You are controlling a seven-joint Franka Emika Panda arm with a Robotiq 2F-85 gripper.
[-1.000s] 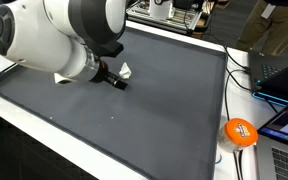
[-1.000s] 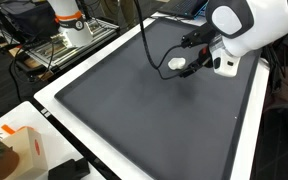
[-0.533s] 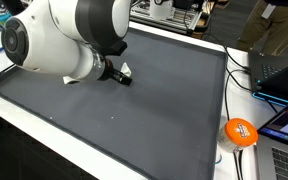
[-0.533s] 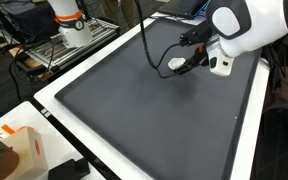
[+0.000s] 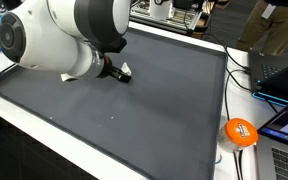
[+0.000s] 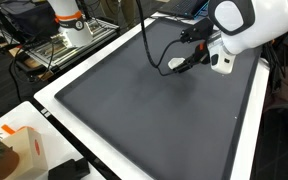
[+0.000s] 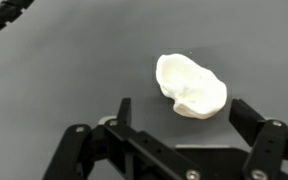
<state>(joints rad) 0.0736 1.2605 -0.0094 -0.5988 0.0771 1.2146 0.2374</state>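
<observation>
A white, lumpy object (image 7: 191, 85) lies on the dark grey mat (image 7: 54, 80). In the wrist view my gripper (image 7: 184, 108) is open just above it, one black finger (image 7: 124, 108) on its left and the other on its right, with the lump's near edge between the tips. Neither finger touches it. In an exterior view the gripper (image 5: 116, 76) hangs low over the mat under the big white arm, with the white object (image 5: 126, 70) peeking out beside it. In an exterior view the gripper (image 6: 184, 64) covers part of the object.
The mat (image 5: 154, 110) has a dark grey rim. A jar with an orange lid, cables (image 5: 236, 75) and laptops (image 5: 282, 70) sit beyond its edge. A black cable (image 6: 147, 40) trails to the wrist. A cardboard box (image 6: 22, 148) stands at the near corner.
The arm has shifted slightly over the mat, bringing the open gripper over the white object, which now shows less in the exterior views. The jaws stayed open.
</observation>
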